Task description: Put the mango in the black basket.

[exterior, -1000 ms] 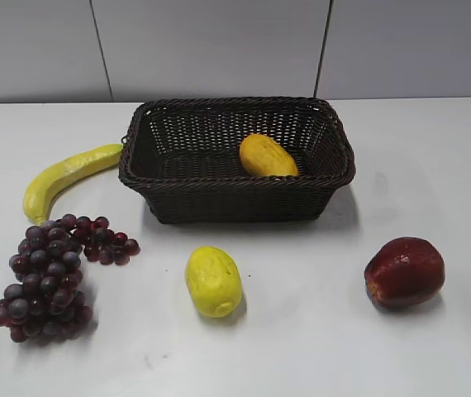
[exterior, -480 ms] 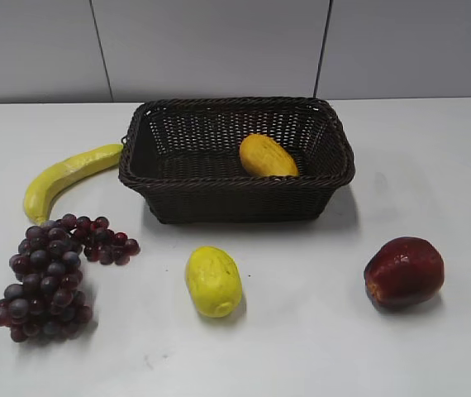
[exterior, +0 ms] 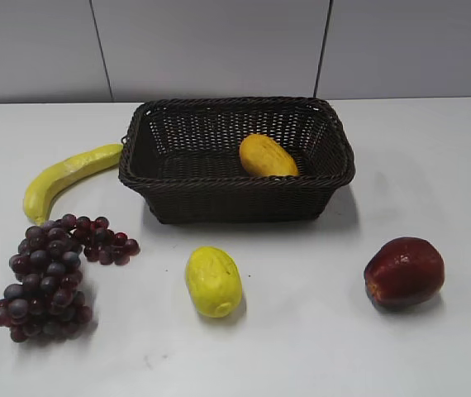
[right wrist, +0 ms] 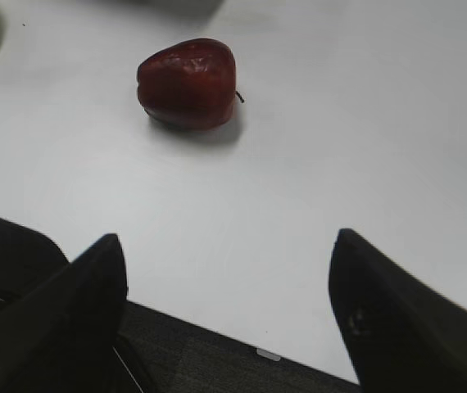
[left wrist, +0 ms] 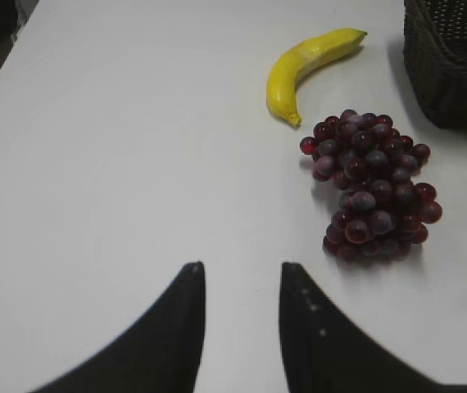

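The mango (exterior: 267, 155) lies inside the basket (exterior: 235, 203), right of centre — the task looks done, nothing left but holding clear. Neither arm shows from outside; only wrist views do. Left gripper (left wrist: 242, 278) is narrowly parted and empty near grapes (left wrist: 373, 187) — right gripper (right wrist: 227, 258) gapes wide, empty, near an apple (right wrist: 188, 82).

Left claw (left wrist: 242, 282): I see its fingers close together with a narrow gap, holding nothing, above the counter (left wrist: 119, 164).
Right claw (right wrist: 227, 270): I see its fingers spread wide, empty, over the counter's near edge.
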